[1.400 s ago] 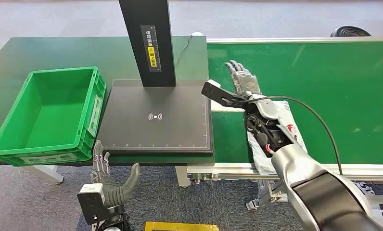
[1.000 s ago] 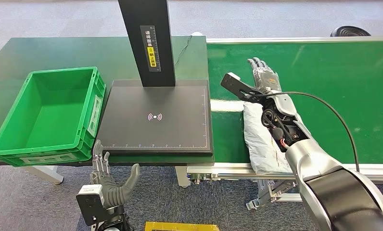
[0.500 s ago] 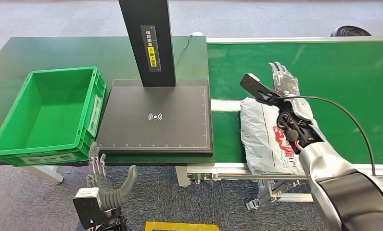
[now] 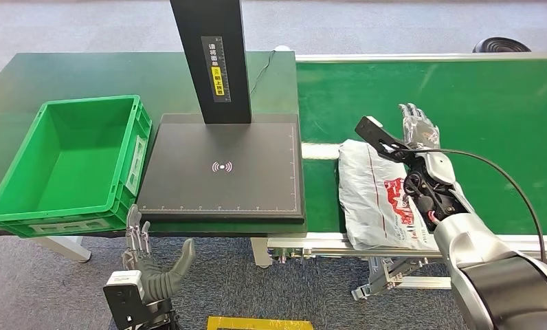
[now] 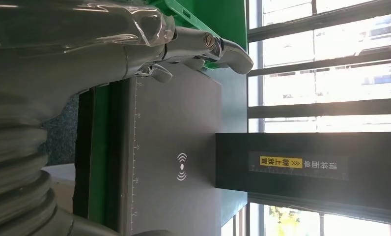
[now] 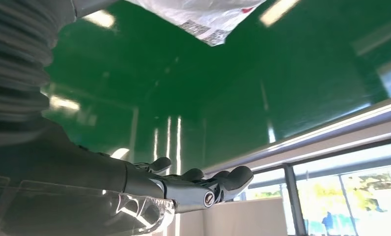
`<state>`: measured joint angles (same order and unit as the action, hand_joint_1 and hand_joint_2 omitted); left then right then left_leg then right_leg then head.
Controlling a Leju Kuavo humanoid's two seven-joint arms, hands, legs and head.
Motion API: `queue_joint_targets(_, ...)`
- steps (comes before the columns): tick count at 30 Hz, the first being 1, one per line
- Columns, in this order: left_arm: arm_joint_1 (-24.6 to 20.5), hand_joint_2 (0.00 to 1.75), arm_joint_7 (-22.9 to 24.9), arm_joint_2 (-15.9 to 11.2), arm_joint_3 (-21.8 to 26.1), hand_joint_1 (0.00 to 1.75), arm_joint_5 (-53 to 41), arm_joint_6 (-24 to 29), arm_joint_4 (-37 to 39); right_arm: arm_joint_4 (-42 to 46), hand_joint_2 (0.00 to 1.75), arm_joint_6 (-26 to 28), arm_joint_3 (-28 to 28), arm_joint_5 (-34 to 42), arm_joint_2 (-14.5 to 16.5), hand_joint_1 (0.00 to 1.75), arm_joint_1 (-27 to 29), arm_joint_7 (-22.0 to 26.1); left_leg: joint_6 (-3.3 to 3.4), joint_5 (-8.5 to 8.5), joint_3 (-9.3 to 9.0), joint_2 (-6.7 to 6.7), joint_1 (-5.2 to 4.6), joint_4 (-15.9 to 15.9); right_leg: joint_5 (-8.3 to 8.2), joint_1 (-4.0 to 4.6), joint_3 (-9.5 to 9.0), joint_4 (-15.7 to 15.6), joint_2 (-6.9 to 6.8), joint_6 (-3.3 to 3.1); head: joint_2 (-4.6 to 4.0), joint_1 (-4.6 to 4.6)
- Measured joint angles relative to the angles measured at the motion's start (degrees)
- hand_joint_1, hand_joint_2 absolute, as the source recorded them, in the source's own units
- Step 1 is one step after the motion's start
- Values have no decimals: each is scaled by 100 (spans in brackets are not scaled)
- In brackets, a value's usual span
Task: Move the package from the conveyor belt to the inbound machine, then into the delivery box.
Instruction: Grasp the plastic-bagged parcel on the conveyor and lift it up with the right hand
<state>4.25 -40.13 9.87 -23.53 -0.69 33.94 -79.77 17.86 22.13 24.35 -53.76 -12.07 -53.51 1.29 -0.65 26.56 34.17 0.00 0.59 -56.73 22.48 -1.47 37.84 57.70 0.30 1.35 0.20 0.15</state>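
The white plastic package is lying on the green conveyor belt, near its front edge, just beside the black inbound machine. The right hand is hovering over the belt just beyond the package's far corner, fingers spread, holding nothing. The left hand is hanging open below the table, under the green delivery box.

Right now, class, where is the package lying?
In the head view, the package lies on the green conveyor belt, right of the black inbound machine, beside the right robot hand.
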Motion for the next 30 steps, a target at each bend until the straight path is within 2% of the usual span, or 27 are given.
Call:
queue_joint_targets(5, 39, 175, 0, -24, -63, 0, 16, 78, -49, -2, 175, 54, -81, -12, -133, 0, 128, -152, 0, 1, 4, 0, 0, 0, 0, 0, 0, 0, 0, 0, 0, -1)
queue_joint_targets(12, 84, 175, 0, -54, -130, 0, 41, 161, -129, -16, 175, 16, -269, 156, -171, 0, 370, -87, 1, 1, 3, 0, 1, 1, 1, 0, 0, 0, 0, 1, 0, -1)
queue_joint_targets(22, 99, 175, 0, -76, -227, 0, 96, 203, -180, -33, 175, 17, -443, 253, 16, 0, 755, 15, 0, 1, 4, 0, 0, 1, 1, 0, 0, 0, 0, 1, 0, -1)
queue_joint_targets(30, 77, 175, 0, -84, -252, 0, 130, 157, -176, -60, 175, 43, -558, 257, 387, 0, 1116, 108, 0, 1, 5, 1, 1, 2, 3, 1, 2, 0, -2, 1, 0, -1)
